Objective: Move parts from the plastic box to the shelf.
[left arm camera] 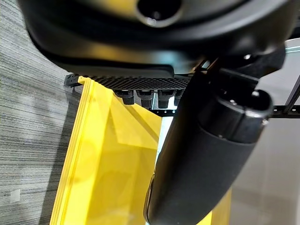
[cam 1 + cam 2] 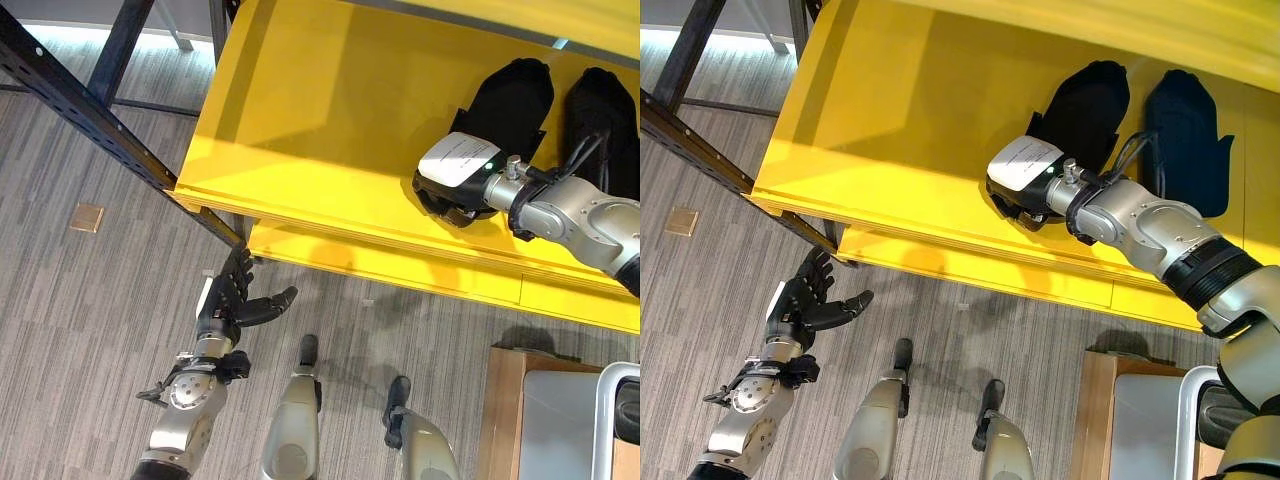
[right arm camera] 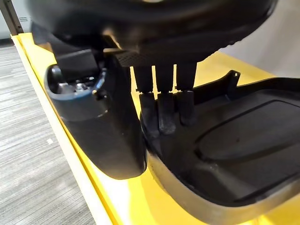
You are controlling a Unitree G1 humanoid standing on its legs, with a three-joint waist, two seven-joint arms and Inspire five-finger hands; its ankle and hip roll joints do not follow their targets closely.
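On the yellow shelf (image 2: pixel 330 120), right hand (image 2: pixel 455 180) grips a black part (image 2: pixel 505 105).

Looks like a workshop or light-industrial storage area. Evidence: yellow shelf (image 2: pixel 330 120) boards carried on a dark perforated steel upright (image 2: pixel 95 120), typical bolt-together racking. Black moulded parts (image 2: pixel 1090 105) lie on the shelf board, one under the right hand's fingers (image 3: pixel 161 112), another just beyond them. Floor is grey striped carpet tile (image 2: pixel 80 300). A wooden crate (image 2: pixel 510 410) stands on the floor below the rack.
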